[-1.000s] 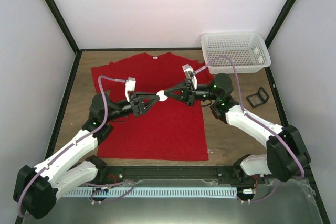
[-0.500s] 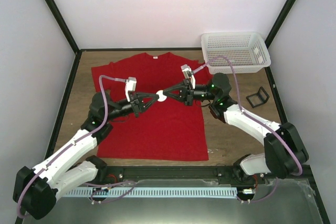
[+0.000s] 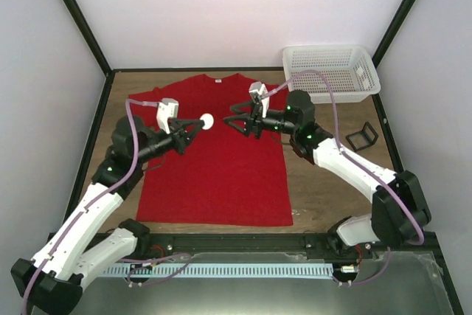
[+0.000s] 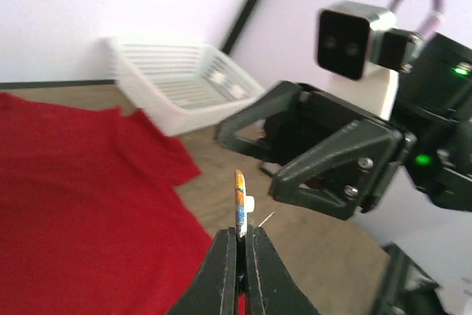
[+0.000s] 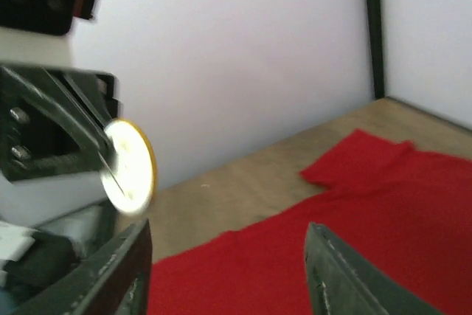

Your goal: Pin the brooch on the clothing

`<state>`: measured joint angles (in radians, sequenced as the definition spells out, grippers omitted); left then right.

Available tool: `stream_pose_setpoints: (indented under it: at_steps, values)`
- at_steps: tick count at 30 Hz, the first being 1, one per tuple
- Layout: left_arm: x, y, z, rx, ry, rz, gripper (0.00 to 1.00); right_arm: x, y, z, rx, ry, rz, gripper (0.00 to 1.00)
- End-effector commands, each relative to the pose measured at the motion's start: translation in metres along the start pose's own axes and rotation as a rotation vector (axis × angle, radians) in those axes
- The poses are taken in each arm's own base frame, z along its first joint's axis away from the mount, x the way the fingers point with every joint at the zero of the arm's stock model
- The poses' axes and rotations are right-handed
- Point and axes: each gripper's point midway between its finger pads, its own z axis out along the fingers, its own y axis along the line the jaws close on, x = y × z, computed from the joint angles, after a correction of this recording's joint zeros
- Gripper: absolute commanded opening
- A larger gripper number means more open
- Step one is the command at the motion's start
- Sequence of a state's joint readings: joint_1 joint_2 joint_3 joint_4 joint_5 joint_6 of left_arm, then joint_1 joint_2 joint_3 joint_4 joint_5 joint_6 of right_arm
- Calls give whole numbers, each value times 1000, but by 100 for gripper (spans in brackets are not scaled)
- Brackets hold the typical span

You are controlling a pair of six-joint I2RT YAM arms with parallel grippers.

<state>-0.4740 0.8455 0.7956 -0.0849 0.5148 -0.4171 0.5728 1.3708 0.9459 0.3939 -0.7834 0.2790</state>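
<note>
L hand [image 3: 196,123] clamped on brooch [image 3: 207,119] rim, held above red shirt [image 3: 214,175], pin facing R hand [image 3: 231,122], already open. R hand is empty, jaws apart, at brooch's 3 o'clock.

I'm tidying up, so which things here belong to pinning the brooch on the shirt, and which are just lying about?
In use: brooch, red T-shirt, left tool gripping the brooch, open right tool.
Lying about: white mesh basket, black wire stand.
</note>
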Motion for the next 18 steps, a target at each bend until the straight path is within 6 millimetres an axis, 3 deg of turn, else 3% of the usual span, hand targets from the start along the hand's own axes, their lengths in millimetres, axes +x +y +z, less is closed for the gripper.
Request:
stream_pose_setpoints:
  at_steps: [1, 4, 7, 12, 18]
  values:
    - [4, 55, -20, -275, 69, 5, 0, 3, -50, 8, 216, 72, -236, 56]
    - [-2, 92, -31, -430, 53, -7, 0, 18, -99, 21, 357, 172, -276, 66]
    - [-11, 126, -35, -544, 35, -28, 0, 34, -137, 39, 425, 251, -253, 67]
    - [-14, 194, -32, -733, 43, -17, 0, 51, -172, 73, 411, 302, -182, 68]
    - [-12, 252, -13, -823, 99, -18, 0, 81, -220, 111, 430, 393, -109, 68]
